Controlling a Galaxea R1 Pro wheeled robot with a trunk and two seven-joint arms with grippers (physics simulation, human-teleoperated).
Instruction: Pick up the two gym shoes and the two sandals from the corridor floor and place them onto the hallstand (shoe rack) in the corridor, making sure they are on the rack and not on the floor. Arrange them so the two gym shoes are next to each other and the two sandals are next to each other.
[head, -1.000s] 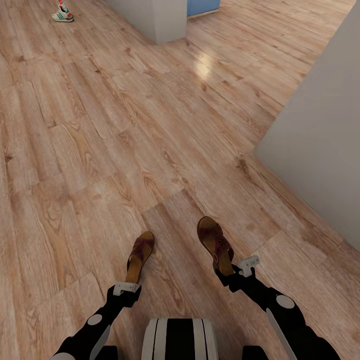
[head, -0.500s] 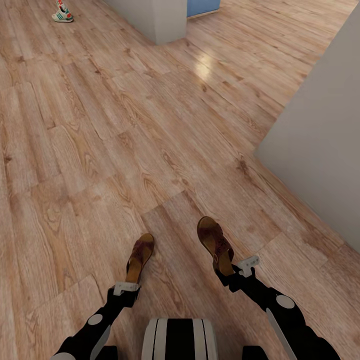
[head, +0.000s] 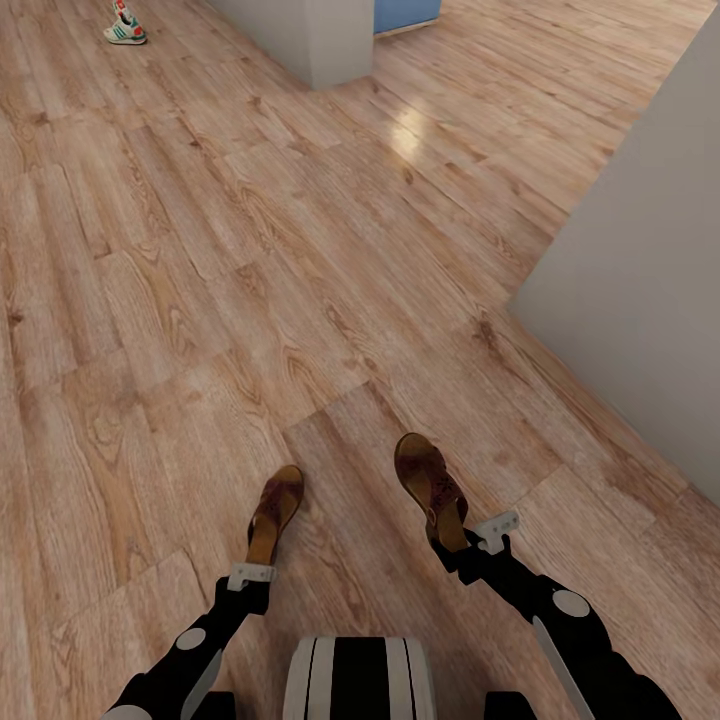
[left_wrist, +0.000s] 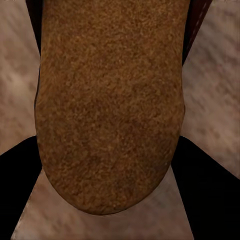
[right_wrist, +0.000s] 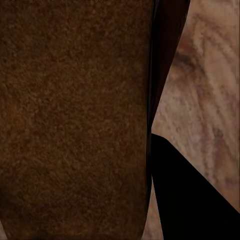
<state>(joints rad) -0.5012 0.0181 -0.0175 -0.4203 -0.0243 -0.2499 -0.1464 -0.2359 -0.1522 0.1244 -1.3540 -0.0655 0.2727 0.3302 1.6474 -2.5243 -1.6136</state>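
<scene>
- Nearest to the robot, each arm carries one sandal by its heel end, toes pointing away over the corridor floor (head: 150, 300).
- Left claw (head: 250, 580) grasps the left sandal (head: 275, 512) at the heel; in the left wrist view the rounded tan footbed (left_wrist: 110, 110) sits between the two dark fingers (left_wrist: 17, 185), one on either side, so the claw is clenched on it.
- Right claw (head: 470, 545) grasps the right sandal (head: 430, 488) the same way; in the right wrist view the dark sole (right_wrist: 75, 120) lies close against the camera with one finger (right_wrist: 190, 195) beside it, touching its edge.
- As for handling, I judge these leather sandals light and fairly stiff along the sole, with soft straps; the heel edge is a fair place to pinch, though a hold at one end may let the toe droop or swing.
- They look sturdy rather than fragile; the suede-like footbed should give good friction against the fingers.
- Beyond the sandals, bare planks run toward a pale grey wall (head: 640, 280) on the right.
- Farthest off, one gym shoe (head: 125, 30) lies on the floor, well apart from both claws, beside a grey pillar (head: 320, 40).
</scene>
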